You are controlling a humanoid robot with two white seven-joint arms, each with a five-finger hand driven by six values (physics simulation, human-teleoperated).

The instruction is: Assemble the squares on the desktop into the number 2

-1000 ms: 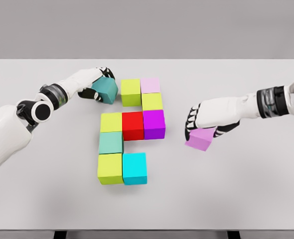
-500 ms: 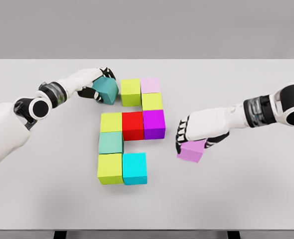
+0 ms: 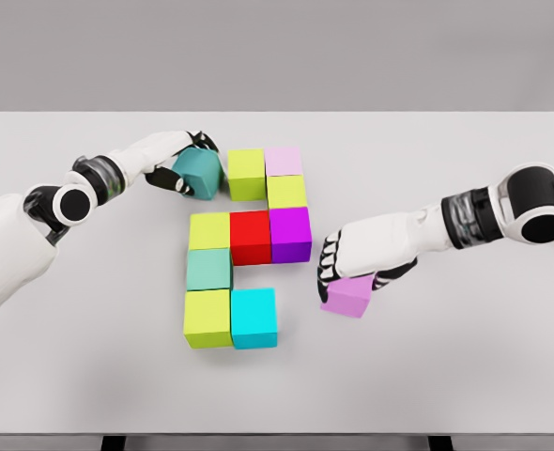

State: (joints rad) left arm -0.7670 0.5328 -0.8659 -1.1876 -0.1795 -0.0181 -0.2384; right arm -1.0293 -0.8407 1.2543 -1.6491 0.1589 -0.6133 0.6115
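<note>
Two hands we see gripping: the left hand [image 3: 185, 162] clasps a teal cube [image 3: 199, 173] at nine o'clock of the lime cube [image 3: 246, 174], the right hand [image 3: 352, 263] a lilac cube [image 3: 348, 295].

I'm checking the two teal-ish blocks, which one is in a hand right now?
The dark teal cube at the top left, gripped by the left hand. The paler teal cube sits untouched in the figure's left column.
</note>
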